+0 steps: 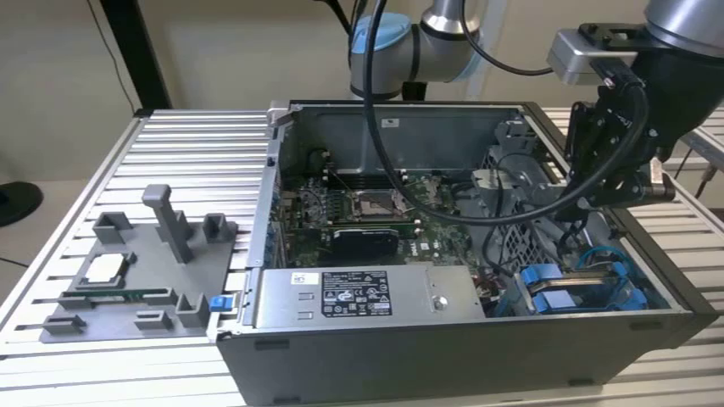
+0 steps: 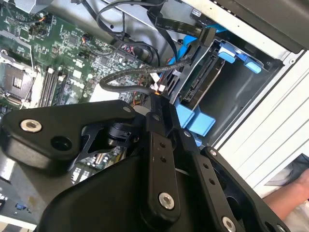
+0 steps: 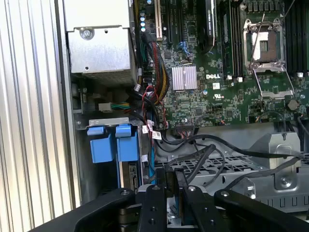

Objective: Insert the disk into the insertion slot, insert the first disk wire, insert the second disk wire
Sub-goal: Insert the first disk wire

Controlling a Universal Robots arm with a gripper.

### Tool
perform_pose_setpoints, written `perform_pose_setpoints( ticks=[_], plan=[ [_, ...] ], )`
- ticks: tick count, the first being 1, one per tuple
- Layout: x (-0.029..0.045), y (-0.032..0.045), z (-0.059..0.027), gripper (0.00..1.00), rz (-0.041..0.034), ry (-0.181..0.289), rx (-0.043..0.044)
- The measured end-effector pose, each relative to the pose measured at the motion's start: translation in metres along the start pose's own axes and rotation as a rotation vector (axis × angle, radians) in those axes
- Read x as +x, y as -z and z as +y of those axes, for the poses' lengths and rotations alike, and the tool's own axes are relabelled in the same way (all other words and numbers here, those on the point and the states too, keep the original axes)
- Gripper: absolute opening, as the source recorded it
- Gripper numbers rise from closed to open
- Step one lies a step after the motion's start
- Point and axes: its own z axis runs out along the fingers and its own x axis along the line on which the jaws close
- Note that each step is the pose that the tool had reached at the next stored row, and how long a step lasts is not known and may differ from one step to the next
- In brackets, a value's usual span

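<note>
Gripper hanging over computer case at the exterior view's right, jaws pinching black disk wire, disk sitting in insertion slot

A grey holder is seen on the slatted table, at nine o'clock from the open computer case.

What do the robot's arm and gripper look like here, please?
The arm is silver-grey tubing with a light blue joint cap. Thick black cables trail from it. The gripper is matt black, built from flat linkage bars pinned with silver screws.
</note>
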Motion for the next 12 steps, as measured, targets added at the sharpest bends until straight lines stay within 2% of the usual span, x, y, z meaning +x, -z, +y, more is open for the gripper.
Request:
perform_pose_setpoints(
  ticks=[12],
  plan=[
    [-0.0001,-0.0088,-0.0063,0.0,0.0007,0.0,0.0001]
  ],
)
